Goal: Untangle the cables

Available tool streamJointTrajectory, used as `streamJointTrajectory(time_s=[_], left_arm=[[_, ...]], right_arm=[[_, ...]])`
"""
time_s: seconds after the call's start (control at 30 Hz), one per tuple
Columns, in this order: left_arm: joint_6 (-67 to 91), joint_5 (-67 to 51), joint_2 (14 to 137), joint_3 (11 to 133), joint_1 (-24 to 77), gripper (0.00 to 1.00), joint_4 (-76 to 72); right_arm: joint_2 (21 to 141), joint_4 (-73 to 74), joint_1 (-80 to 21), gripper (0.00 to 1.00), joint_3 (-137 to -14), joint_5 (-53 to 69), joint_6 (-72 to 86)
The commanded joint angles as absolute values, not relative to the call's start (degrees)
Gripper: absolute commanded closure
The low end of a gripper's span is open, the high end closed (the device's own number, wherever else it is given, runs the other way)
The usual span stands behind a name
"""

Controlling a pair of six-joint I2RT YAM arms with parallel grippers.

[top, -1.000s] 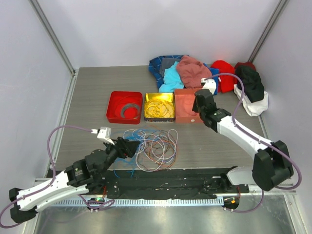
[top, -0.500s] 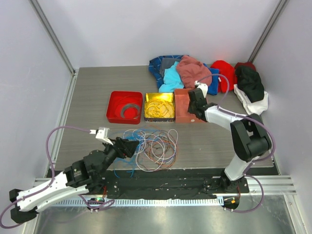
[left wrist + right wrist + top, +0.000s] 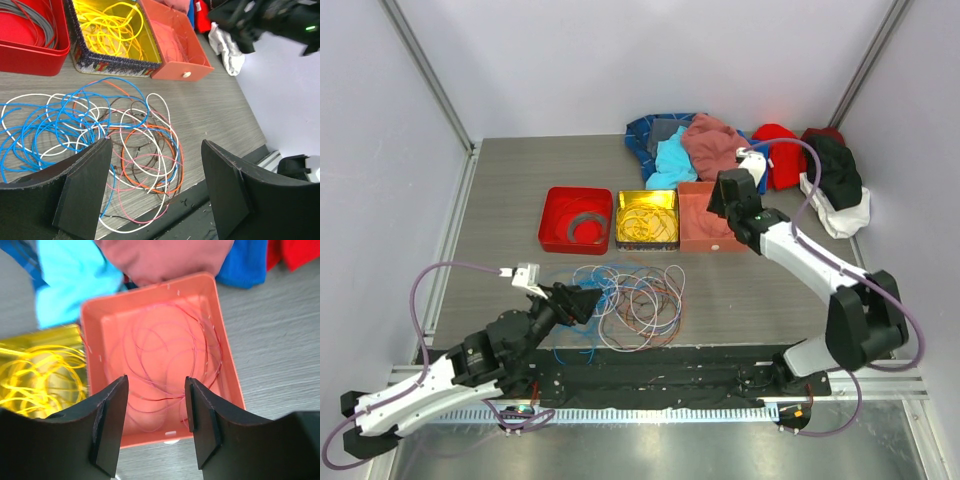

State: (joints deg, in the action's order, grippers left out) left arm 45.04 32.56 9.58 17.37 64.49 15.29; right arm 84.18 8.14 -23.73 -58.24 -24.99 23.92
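Note:
The cables (image 3: 632,298) lie in a loose tangle of blue, white, orange, pink and brown loops on the table, in front of the trays. In the left wrist view the cables (image 3: 120,130) spread just beyond my fingers. My left gripper (image 3: 584,300) hovers at the tangle's left edge, open and holding nothing. My right gripper (image 3: 724,212) hangs over the salmon tray (image 3: 705,244), open and empty. Thin red cables (image 3: 165,347) lie coiled inside that tray (image 3: 86,335), below the right gripper (image 3: 156,387).
A red tray (image 3: 546,222) holds a grey cable. Beside it, a yellow tray (image 3: 647,246) holds yellow cables. A heap of coloured clothes (image 3: 720,148) lies behind the trays. A black strip (image 3: 670,370) runs along the near table edge.
My right gripper has gone from shut to open over the salmon tray, and its arm has swung a little. The left arm has barely moved.

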Motion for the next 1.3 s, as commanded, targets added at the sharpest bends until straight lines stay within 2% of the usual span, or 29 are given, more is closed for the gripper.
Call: streamJointTrajectory(time_s=[0.0, 0.13, 0.53, 0.6, 0.7, 0.8, 0.97, 1.27], left_arm=[[45.4, 32.9, 11.9, 17.1, 64.6, 0.23, 12.5], [45.4, 32.3, 13.7, 17.2, 64.6, 0.23, 11.1], [45.2, 32.5, 15.7, 17.5, 64.6, 0.23, 10.0], [45.3, 33.0, 15.4, 17.6, 64.6, 0.23, 10.6], [44.7, 33.7, 14.4, 18.1, 64.6, 0.23, 12.4], [44.6, 34.7, 13.2, 18.5, 64.6, 0.23, 14.7], [44.9, 34.8, 12.5, 17.8, 64.6, 0.23, 14.7], [46.6, 33.1, 15.6, 17.4, 64.6, 0.23, 12.5]], right_arm=[[78.3, 10.4, -24.2, 0.44, -57.6, -28.4, 23.8], [76.6, 8.8, -24.3, 0.44, -56.4, -27.1, 22.9], [97.0, 6.1, -24.3, 0.44, -70.6, -19.8, 21.8], [98.5, 6.0, -24.6, 0.46, -71.6, -19.2, 22.6], [95.8, 2.3, -25.9, 0.50, -66.8, -18.9, 23.5], [87.4, -1.6, -29.8, 0.49, -61.4, -18.5, 22.2], [76.1, 1.2, -38.2, 0.48, -51.6, -14.2, 23.4], [69.6, 1.9, -57.9, 0.48, -39.6, -18.4, 30.8]])
